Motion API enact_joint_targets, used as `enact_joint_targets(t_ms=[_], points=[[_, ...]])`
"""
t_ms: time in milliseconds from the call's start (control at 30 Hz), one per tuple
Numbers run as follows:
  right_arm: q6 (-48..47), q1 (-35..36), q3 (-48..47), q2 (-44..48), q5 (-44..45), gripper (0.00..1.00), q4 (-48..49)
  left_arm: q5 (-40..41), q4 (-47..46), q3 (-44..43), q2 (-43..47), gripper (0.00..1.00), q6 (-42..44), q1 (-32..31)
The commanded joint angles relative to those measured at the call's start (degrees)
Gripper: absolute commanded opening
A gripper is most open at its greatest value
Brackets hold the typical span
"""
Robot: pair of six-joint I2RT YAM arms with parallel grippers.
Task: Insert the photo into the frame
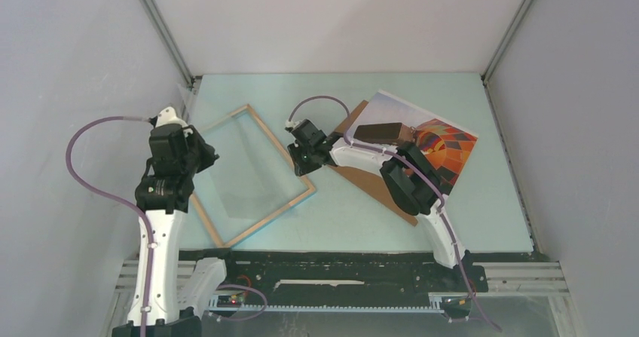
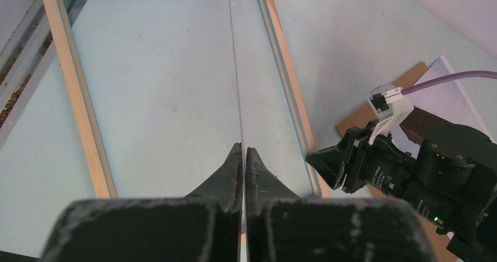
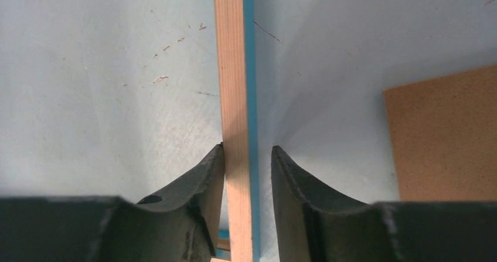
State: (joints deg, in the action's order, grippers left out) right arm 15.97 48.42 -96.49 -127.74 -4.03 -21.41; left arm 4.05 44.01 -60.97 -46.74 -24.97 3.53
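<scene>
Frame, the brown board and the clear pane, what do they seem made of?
Frame: light wood, likely bare, grain lines showing; teal-blue painted or laminated face.
Brown board: probably fibreboard, matte, finely speckled, no grain.
Clear pane: glass or acrylic, can't tell which; the table shows through it.

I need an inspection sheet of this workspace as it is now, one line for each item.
Surface: pale green table, lightly scuffed.
Job's things: frame lies flat and holds no print; photo lies face up on a brown backing board, partly under the right arm.
Clutter: a dark brown block on the photo.
Grippers: left gripper shut, above the frame; right gripper open astride a frame rail, one finger touching the wood.
Cables: a purple cable loops off each arm.
Surroundings: pale walls on three sides.
</scene>
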Motion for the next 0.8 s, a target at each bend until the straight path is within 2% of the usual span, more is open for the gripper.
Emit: enact_joint_targets(t_ms=[0, 100, 300, 333, 433, 600, 767], points=[[-0.83, 0.10, -0.62, -0.94, 6.19, 0.39, -3.73, -2.93, -3.37, -3.92, -1.99, 0.00, -0.46, 0.57], [0.94, -0.80, 0.46, -0.62, 5.73, 0.32, -5.13, -6.94, -5.23, -4.65, -3.55, 0.00, -2.17, 0.51], [4.63, -3.42, 4.80, 2.94, 5.94, 0.06, -6.42, -12.12, -9.32, -3.96, -4.71, 0.00, -4.46, 0.52], [5.16, -4.07, 5.94, 3.62, 5.35, 0.04, -6.11, -12.82, -9.95, -3.60, -5.02, 0.00, -4.85, 0.47], [6.43, -5.98, 7.75, 5.15, 4.72, 0.00, -6.99, -14.94, -13.15, -1.79, -5.73, 0.00, -7.06, 0.54], [5.34, -7.82, 10.50, 7.63, 5.26, 0.00, -7.76, -18.32, -17.98, -0.13, -7.02, 0.00, -11.19, 0.58], [4.00, -8.43, 12.15, 7.35, -0.32, 0.00, -5.41, -24.17, -21.34, -0.97, -9.99, 0.00, -15.17, 0.58]])
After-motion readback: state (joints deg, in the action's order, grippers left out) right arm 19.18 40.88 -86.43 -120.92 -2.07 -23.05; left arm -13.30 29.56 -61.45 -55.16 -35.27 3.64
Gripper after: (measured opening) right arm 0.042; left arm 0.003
